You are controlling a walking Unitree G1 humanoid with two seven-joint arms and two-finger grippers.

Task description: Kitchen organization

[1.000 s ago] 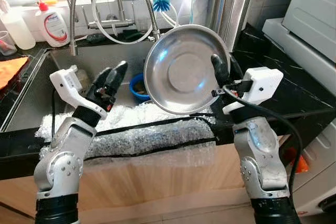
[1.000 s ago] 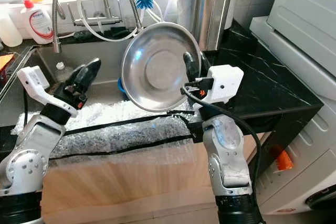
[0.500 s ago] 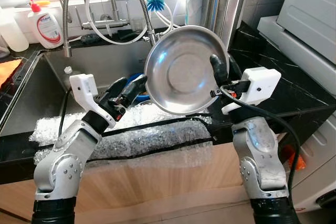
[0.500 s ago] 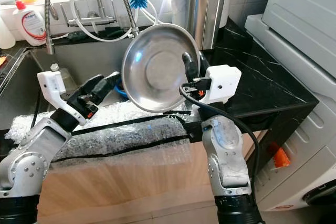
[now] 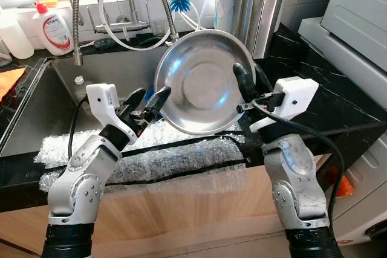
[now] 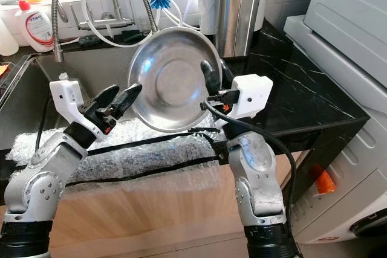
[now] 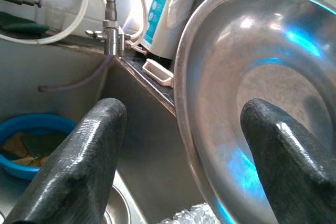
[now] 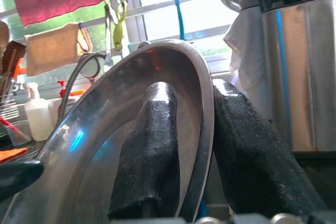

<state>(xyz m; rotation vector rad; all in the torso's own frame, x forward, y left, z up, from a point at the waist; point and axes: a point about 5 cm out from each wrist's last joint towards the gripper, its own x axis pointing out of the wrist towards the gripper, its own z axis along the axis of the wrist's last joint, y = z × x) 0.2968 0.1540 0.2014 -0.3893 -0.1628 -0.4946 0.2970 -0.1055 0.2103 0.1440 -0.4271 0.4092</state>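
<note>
The right pincer (image 5: 247,84) is gripping the bowl's (image 5: 199,86) rim over the sink (image 5: 36,110); the left pincer (image 5: 147,102) (fingers spread) is straddling the opposite rim, handover seemingly unfinished.

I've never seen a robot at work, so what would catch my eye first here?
A big shiny steel bowl is held up on edge above the sink, pinched at its rim by the right end effector. The left end effector is open, its fingers astride the bowl's opposite rim.

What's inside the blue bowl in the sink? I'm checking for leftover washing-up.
The blue bowl holds what looks like brownish sponges or scraps. From the head cameras, the steel plate and left gripper cover most of it.
</note>
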